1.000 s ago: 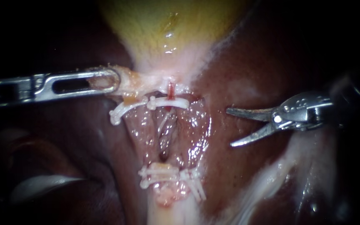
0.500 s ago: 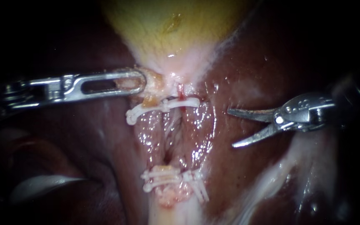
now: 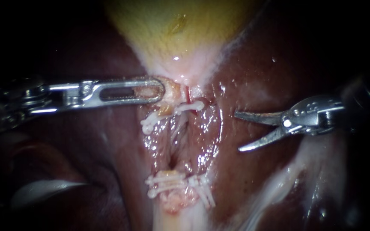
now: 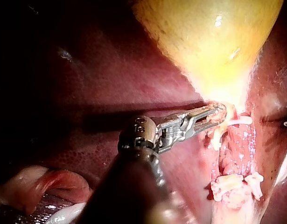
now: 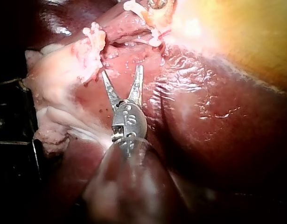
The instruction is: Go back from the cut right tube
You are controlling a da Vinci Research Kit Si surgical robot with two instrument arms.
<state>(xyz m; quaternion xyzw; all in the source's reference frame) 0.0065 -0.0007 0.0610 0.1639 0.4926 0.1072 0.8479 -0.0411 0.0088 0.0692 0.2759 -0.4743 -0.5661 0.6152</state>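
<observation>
Dark red liver (image 3: 258,64) filled the background, with the yellow gallbladder (image 3: 172,30) tapering down into the field. At its narrow end the left pincer (image 3: 157,90) was closed on a tag of pale-orange tissue (image 3: 173,89); the left wrist view showed the same grip.

The right tube (image 3: 187,91) lay cut. Its red upper stump sat just past the left pincer's tip, by the upper clips (image 3: 191,105). Its other end was down at the lower clips (image 3: 202,193), and a raw open bed (image 3: 180,141) lay between.

The right pincer (image 3: 238,131) was open, two thin curved blades spread with nothing between them. It hung over bare liver, well apart from both stumps, tips pointing toward the bed. The right wrist view agreed: blades apart, liver close under them, lower clips ahead of the tips and off to one side.

Judgement: the right pincer already stood clear of the tube, so the retreat looked largely done. To finish well:
- Bring the blades together first, since spread tips so near the liver could score it.
- Draw back along the shaft's own line, with no sideways sweep toward the clips.
- Have the tips in the endoscope view until they are clear.

The left pincer should hold without extra pull, since more traction might drag the upper clips or tear the stump. The liver surface looked wet and soft, probably easy to nick.
</observation>
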